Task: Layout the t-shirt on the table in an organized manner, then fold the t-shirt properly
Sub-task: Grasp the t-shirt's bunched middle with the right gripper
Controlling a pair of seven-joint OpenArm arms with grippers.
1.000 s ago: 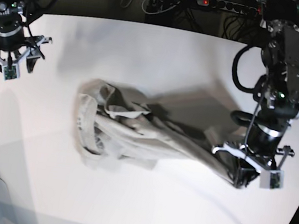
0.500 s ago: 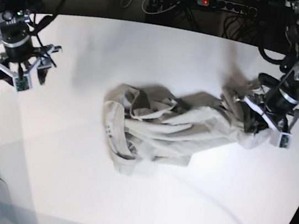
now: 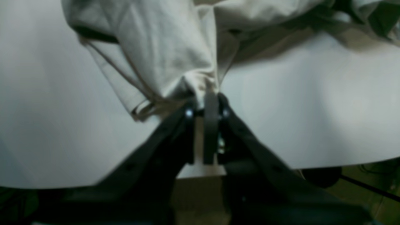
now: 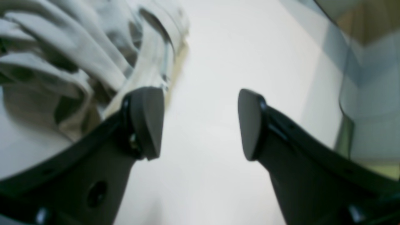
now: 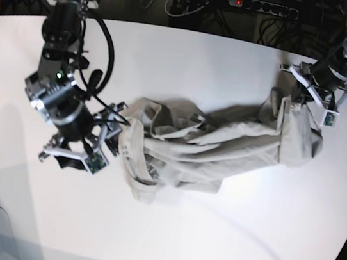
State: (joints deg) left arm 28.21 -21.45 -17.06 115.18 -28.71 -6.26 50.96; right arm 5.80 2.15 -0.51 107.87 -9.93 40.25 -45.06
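Pinching one end of the t-shirt, the left gripper has its fingers squeezed tight on the cloth so it can pull the shirt long and flat across the table. The right gripper sits beside the collar end with its fingers wide apart, holding nothing. The left gripper is near the table's far edge, but the front has lots of bare room.
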